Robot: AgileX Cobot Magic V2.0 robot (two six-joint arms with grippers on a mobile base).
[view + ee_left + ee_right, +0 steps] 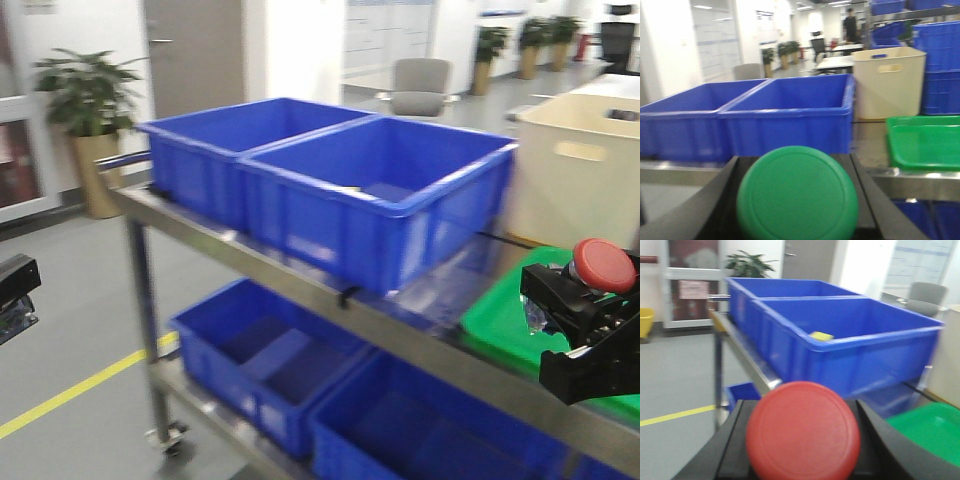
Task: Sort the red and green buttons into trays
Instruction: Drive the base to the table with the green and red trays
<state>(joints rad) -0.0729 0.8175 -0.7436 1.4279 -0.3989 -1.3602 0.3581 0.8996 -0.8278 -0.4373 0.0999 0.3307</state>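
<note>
gripping round red button [803, 431] in right end effector [805, 452], left end effector [797, 215] clamped on smooth round green button [797, 194]

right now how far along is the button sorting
Nothing looks placed yet. In hand: the left end effector grips the green button, the right end effector grips the red button. Remaining: both drops. The green tray shows no button; no red tray is in view.

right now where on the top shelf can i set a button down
Inside the green tray, bare. The steel shelf strip between it and the nearest blue crate. Beyond, it crowds the second blue crate wall to wall.
</note>
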